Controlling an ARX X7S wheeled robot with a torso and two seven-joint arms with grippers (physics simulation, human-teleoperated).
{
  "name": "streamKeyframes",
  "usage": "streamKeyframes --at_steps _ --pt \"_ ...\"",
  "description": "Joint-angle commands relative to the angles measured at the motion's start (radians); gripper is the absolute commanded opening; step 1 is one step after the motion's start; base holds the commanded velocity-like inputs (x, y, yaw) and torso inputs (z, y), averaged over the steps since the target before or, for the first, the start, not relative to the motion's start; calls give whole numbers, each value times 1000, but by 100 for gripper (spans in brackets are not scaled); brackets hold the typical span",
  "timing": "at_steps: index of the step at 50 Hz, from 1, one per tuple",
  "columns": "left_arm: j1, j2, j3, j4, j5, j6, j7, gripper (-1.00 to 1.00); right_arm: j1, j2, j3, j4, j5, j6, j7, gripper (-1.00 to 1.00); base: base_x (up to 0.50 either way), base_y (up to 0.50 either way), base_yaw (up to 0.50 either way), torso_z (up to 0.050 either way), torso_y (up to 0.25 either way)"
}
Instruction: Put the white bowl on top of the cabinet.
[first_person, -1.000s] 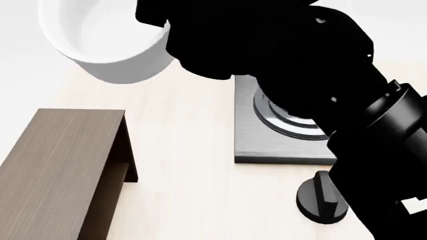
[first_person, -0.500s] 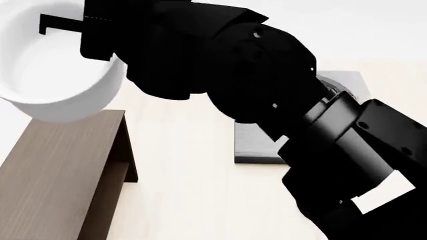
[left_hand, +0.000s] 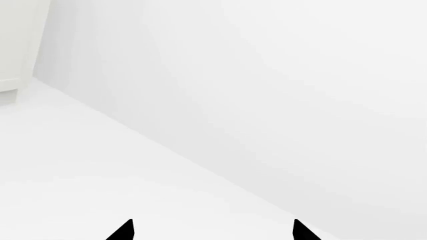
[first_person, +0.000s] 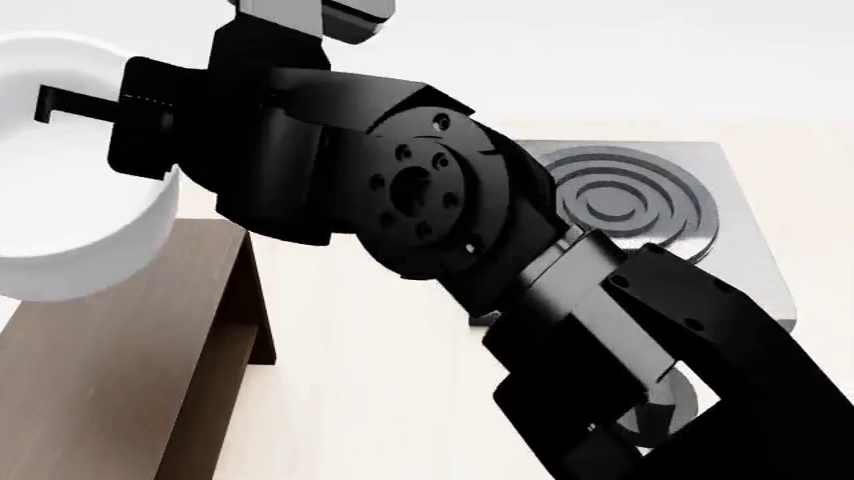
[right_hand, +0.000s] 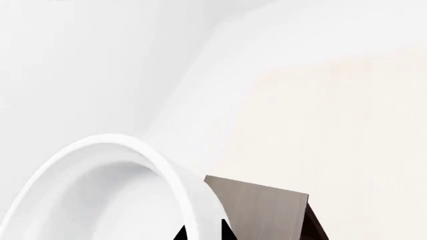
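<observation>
The white bowl (first_person: 67, 210) hangs at the far left of the head view, over the far end of the dark brown cabinet (first_person: 120, 370). My right gripper (first_person: 54, 105) is shut on the bowl's rim, one finger inside the wall and one outside. The right wrist view shows the bowl (right_hand: 100, 195) with its rim pinched in my right gripper (right_hand: 203, 232), and the cabinet top (right_hand: 263, 210) just beyond. I cannot tell whether the bowl touches the cabinet. My left gripper (left_hand: 212, 232) is open with nothing between its fingers, facing a bare white surface.
A grey square stove plate (first_person: 694, 250) with concentric rings lies at the right on the pale wooden table (first_person: 374, 340). A black round knob (first_person: 661, 415) peeks out under my right arm. That arm (first_person: 561, 300) crosses the view from lower right to upper left.
My right arm has swung left with the bowl, from the table's far side to above the cabinet's far end. The stove plate has come out from behind the arm.
</observation>
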Motion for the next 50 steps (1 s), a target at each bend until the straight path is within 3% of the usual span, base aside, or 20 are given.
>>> streamKeyframes --at_steps 1,30,50 --pt "-1 7 -6 -3 -4 6 33 100 -19 -50 37 64 2 -38 -88 -100 0 0 0 0 0" --pt "-3 5 -5 -5 -4 3 33 100 32 -54 -317 148 239 -165 -202 -100 0 0 0 0 1" --pt "-4 5 -4 -3 2 -2 31 100 43 -52 -428 143 313 -196 -223 -100 0 0 0 1 1"
